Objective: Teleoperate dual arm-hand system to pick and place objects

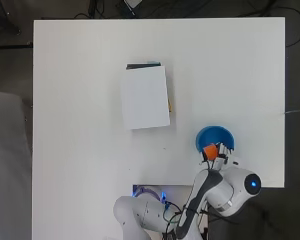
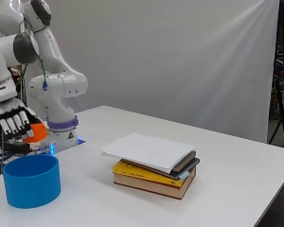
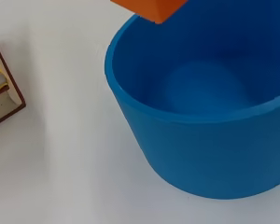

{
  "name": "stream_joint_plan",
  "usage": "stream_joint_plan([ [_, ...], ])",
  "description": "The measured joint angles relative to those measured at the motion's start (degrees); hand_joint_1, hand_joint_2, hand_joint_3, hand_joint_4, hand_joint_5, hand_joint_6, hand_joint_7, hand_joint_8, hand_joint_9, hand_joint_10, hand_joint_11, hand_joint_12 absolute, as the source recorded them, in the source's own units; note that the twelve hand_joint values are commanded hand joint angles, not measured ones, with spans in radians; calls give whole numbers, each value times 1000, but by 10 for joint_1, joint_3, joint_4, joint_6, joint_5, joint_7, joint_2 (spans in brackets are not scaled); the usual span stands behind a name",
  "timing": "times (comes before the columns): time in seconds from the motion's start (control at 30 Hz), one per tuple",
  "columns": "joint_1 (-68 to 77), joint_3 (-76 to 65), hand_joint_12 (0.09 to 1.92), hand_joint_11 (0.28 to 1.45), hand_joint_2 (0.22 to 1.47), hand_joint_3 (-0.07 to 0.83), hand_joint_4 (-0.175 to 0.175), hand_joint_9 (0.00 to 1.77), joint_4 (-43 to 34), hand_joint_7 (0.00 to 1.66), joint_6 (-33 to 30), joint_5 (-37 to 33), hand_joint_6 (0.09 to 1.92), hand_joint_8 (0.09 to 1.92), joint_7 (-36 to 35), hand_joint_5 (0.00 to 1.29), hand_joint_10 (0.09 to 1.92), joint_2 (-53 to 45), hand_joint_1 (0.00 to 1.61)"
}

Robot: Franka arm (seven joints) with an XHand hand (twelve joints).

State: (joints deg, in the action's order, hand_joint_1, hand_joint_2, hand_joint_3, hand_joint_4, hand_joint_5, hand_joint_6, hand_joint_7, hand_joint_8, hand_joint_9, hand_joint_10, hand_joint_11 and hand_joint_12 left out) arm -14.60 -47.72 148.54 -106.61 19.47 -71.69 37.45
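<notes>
The hand (image 2: 15, 124) is pinching an orange block (image 2: 34, 133) in curled fingers, hovering just above the blue cup (image 2: 32, 181), which is sitting at four o'clock from the books (image 1: 146, 97).

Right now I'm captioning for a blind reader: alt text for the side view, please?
A robot hand holds an orange block above a blue cup on a white table. A stack of books lies to the right.

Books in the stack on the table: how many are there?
4 visible in the side view, all in one stack mid-table: a thick brown-edged one lowest, a yellow one above, two thin dark ones on top, under white paper. More may be hidden.
</notes>
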Motion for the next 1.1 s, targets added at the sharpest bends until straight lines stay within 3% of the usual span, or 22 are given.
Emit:
stream_joint_plan([
  [0.1, -2, -6, 1443, 538, 1385, 1, -175, 717, -4, 571, 0, 7, 1619, 1767, 39, 471, 1892, -3, 1095],
  [0.17, 9, -21, 1478, 542, 1388, 0, -175, 727, -22, 608, -1, 4, 1567, 1807, 59, 438, 1906, -23, 1100],
  [0.3, 50, -64, 1566, 574, 1382, 0, -175, 784, -60, 559, -13, -10, 1644, 1740, 57, 481, 1920, -81, 1097],
  [0.6, 102, -72, 1564, 583, 1373, -1, -175, 774, -99, 553, -23, -68, 1649, 1704, 49, 505, 1917, -150, 1102],
  [0.63, 104, -73, 1233, 563, 1325, -7, -117, 727, -99, 537, -25, -72, 1268, 1372, 41, 435, 1588, -151, 951],
  [0.67, 108, -73, 785, 522, 1235, -12, -75, 635, -98, 491, -29, -76, 805, 888, 28, 376, 1054, -155, 702],
  [0.7, 110, -72, 443, 500, 1164, -10, -45, 587, -97, 484, -32, -78, 457, 510, 17, 354, 617, -159, 522],
  [0.73, 111, -69, 234, 509, 1124, -7, -25, 607, -97, 520, -31, -77, 242, 273, 9, 358, 337, -161, 415],
  [0.77, 110, -64, 118, 522, 1103, -4, -11, 640, -95, 558, -29, -75, 123, 139, 6, 372, 175, -161, 353],
  [0.8, 108, -58, 87, 528, 1089, -4, 0, 651, -92, 565, -28, -72, 87, 87, 12, 376, 87, -160, 311],
  [0.93, 96, -28, 87, 508, 1093, 5, 29, 593, -77, 505, -27, -60, 87, 87, 102, 320, 87, -146, 151],
  [1.1, 87, 32, 87, 451, 1064, -7, 31, 447, -73, 370, -13, -77, 87, 87, 187, 222, 87, -126, 76],
])
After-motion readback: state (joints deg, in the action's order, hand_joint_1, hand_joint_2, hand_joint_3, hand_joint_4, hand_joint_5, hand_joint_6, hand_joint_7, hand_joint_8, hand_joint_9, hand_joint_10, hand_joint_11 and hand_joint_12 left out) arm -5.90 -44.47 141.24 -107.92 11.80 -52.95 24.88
